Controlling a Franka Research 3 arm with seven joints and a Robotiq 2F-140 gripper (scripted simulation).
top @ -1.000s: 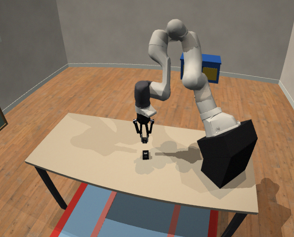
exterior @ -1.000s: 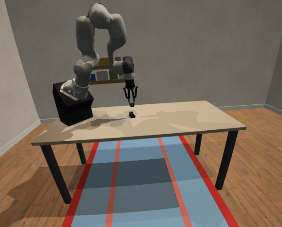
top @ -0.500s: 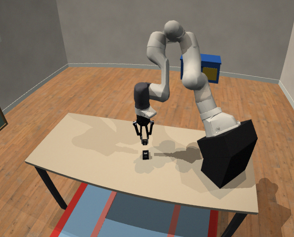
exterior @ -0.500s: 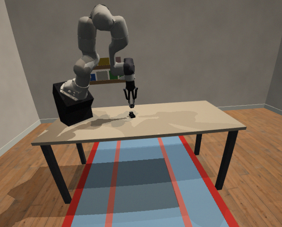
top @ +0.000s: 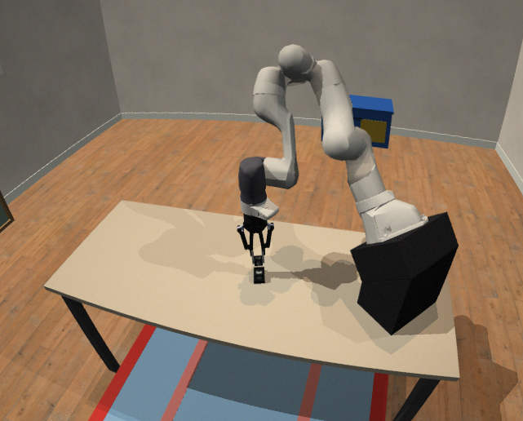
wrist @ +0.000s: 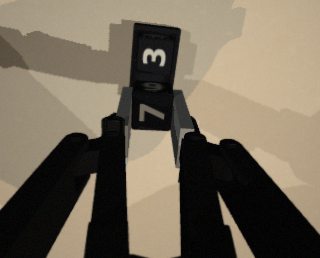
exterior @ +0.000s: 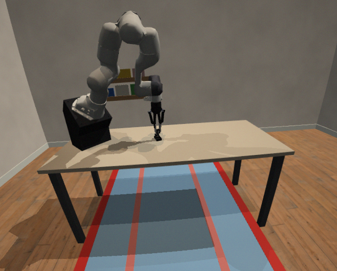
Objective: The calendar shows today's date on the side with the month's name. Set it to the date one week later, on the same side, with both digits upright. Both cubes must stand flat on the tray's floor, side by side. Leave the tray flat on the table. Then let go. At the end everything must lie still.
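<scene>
Gripper: the gripper [wrist: 149,131] hangs over the middle of the table [top: 161,290], jaws narrow and clamped on a black cube [wrist: 151,111] showing 7.
Held cube: lifted above the table, a 7 on its top face.
Tray: the black tray [top: 259,275] sits on the table just below, towards the front edge, with a cube showing 3 [wrist: 153,57] inside.

Even, soft light; overlapping arm shadows across the table [top: 161,290]; bowed top-view edges.
</scene>
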